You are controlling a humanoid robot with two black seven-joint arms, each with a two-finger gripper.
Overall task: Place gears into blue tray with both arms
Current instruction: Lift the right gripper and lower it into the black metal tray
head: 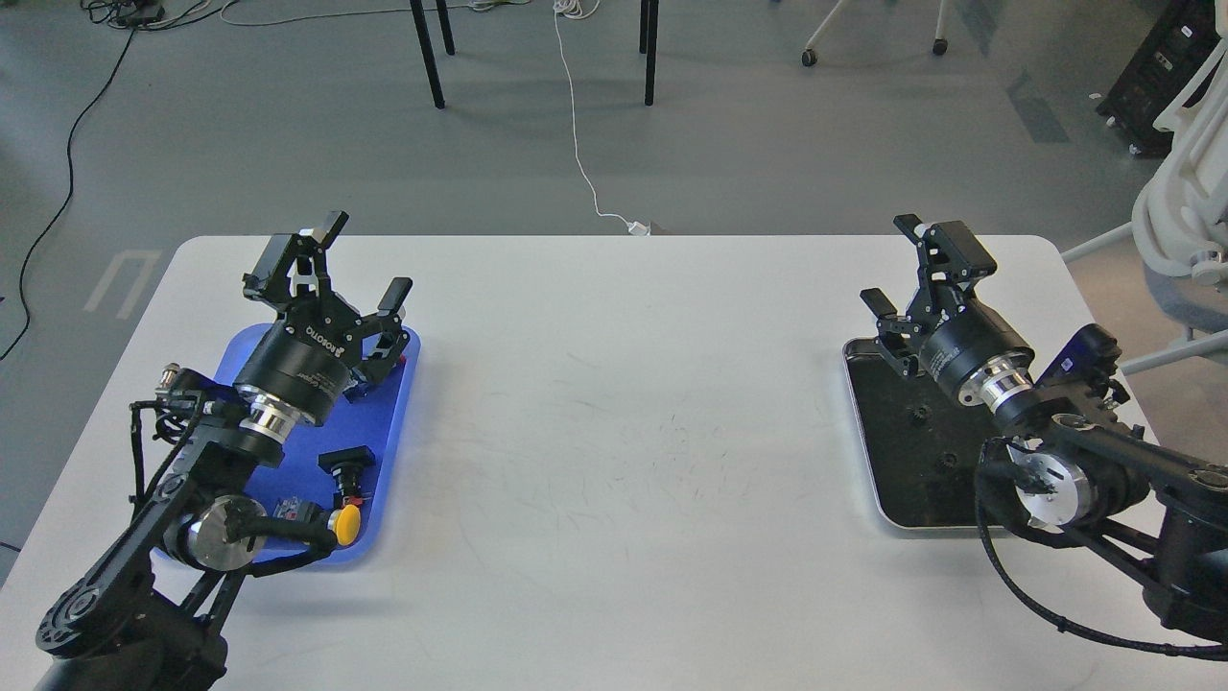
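Two tiny black gears (pixel 921 415) (pixel 950 459) lie on the black floor of the silver tray (pixel 902 475) at the right. My right gripper (pixel 923 266) hovers over that tray's far end, open and empty, well above the gears. The blue tray (pixel 384 427) sits at the left. Over its far end my left gripper (pixel 331 264) is open with its fingers spread and nothing between them. No gear shows in the blue tray; my left arm hides much of it.
In the blue tray's near part lie a black push-button (pixel 346 464) and a yellow-capped one (pixel 345 524). The white table (pixel 624 422) stretches between the two trays. Chair legs and cables stand on the floor beyond the far edge.
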